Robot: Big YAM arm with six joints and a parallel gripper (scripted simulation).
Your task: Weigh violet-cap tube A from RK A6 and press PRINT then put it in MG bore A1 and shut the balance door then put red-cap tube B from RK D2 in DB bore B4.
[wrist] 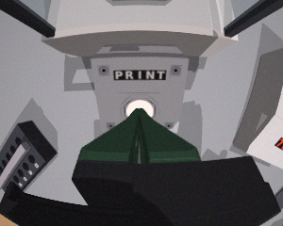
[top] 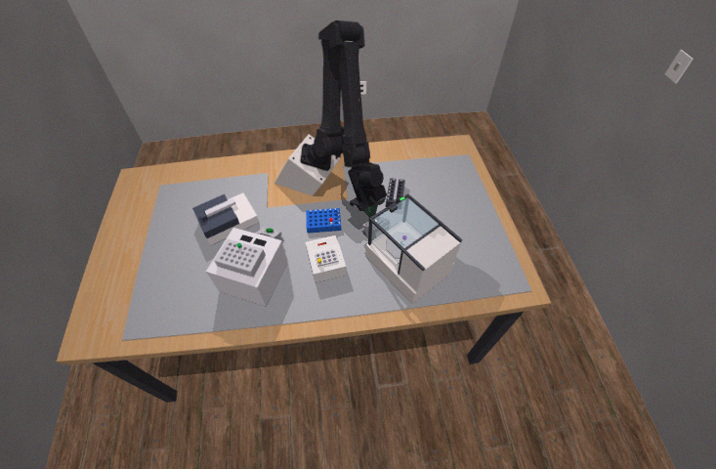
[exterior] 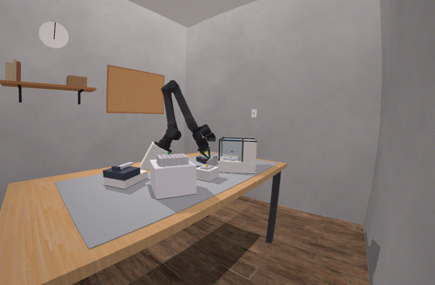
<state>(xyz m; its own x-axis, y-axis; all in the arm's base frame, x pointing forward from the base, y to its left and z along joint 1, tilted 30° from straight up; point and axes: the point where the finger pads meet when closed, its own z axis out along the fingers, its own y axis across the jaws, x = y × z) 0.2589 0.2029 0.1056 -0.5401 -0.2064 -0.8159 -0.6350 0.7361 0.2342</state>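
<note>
My gripper [top: 372, 212] [exterior: 209, 158] [wrist: 139, 114] is shut and empty. Its tips are over the near edge of the white PRINT key [wrist: 140, 104]; contact is unclear. The violet-capped tube A [top: 404, 237] [exterior: 231, 151] stands upright on the pan inside the balance [top: 436, 246] [exterior: 249, 151]. The balance's top pane appears shut. A bright green light [top: 401, 198] shows at its front edge. The red-capped tube B [top: 330, 220] is in the blue rack [top: 322, 230]. The magnet block [top: 396, 190] [wrist: 25, 155] shows no violet cap. The dry block [top: 326, 271] [exterior: 208, 173] holds a yellow-capped tube.
The large white mixer [top: 259, 281] [exterior: 173, 181] and the dark-lidded spectrophotometer [top: 217, 221] [exterior: 121, 174] stand away from the gripper. A green button [top: 269, 230] is between them and the rack. The balance's dark frame rises close beside the gripper.
</note>
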